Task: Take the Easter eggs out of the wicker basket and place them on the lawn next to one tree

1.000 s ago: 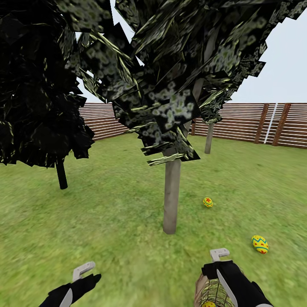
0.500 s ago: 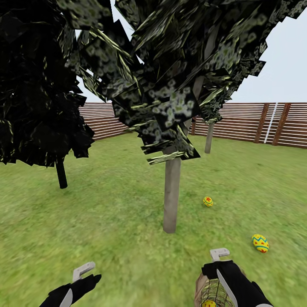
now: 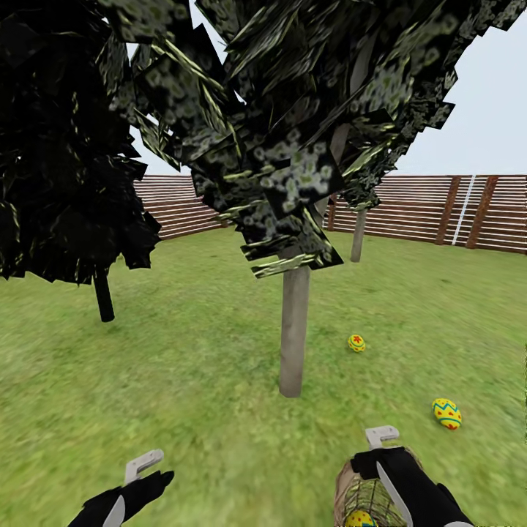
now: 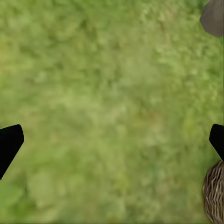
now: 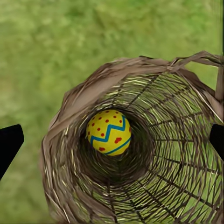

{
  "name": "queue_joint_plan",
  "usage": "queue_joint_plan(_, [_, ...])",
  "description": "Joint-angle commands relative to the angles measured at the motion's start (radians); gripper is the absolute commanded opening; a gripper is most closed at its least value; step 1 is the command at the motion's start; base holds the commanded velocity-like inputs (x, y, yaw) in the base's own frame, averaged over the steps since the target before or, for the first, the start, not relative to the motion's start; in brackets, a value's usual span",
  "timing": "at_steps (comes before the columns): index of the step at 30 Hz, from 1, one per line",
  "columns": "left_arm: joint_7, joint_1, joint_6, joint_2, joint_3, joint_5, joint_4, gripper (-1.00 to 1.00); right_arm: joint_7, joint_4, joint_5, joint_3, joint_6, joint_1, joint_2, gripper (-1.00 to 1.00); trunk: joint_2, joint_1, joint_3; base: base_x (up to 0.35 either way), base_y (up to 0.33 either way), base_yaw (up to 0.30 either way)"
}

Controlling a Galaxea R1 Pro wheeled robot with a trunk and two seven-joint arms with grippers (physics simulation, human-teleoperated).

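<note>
Easter eggs are found in two places. One egg [image 5: 108,132], yellow with red dots and a blue zigzag, is seen lying at the bottom of the wicker basket [image 5: 84,93] in the right wrist view; its top [image 3: 361,520] is also glimpsed inside the basket [image 3: 350,492] at the lower edge of the head view. Two more eggs are seen on the lawn [image 3: 183,366]: the nearer egg [image 3: 446,413] lies well to the right of the tree [image 3: 293,337], and the farther egg [image 3: 356,342] lies near the trunk, just right of it.

The right gripper [image 3: 382,438] is seen over the basket's rim. Its dark fingertips [image 5: 9,144] are shown wide apart at the two sides of the right wrist view, with the basket's mouth between them; whether the rim is gripped cannot be told. The left gripper [image 3: 143,462] is held above bare grass, and its fingertips [image 4: 9,142] are likewise spread wide, with nothing between them. A piece of the basket [image 4: 214,191] is visible beside one fingertip.

A near-black tree [image 3: 102,293] is seen to the left, and a slatted wooden fence [image 3: 439,212] closes off the lawn's far edge.
</note>
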Motion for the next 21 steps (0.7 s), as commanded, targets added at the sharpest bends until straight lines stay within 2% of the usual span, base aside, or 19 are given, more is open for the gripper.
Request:
queue_joint_plan(1, [-0.008, -0.001, 0.006, -0.001, 0.008, -0.009, -0.002, 1.0, -0.003, -0.001, 0.001, 0.005, 0.006, -0.001, -0.003, 1.0, -0.008, 0.004, -0.004, 0.0, 0.0, -0.153])
queue_joint_plan(7, [-0.008, -0.001, 0.006, -0.001, 0.008, -0.012, 0.001, 1.0, -0.001, -0.001, 0.002, -0.085, 0.008, -0.001, -0.007, 1.0, -0.05, 0.027, -0.02, 0.0, 0.0, -0.106])
queue_joint_plan(9, [-0.008, -0.001, 0.006, -0.002, 0.008, -0.012, 0.001, 1.0, -0.001, -0.002, 0.002, -0.101, 0.009, 0.0, -0.008, 1.0, -0.064, 0.035, -0.026, 0.0, 0.0, -0.017])
queue_joint_plan(21, [-0.008, -0.001, 0.006, -0.001, 0.008, -0.012, 0.001, 1.0, 0.0, -0.02, 0.003, -0.109, 0.016, -0.001, -0.015, 1.0, -0.148, 0.081, -0.064, 0.0, 0.0, -0.001])
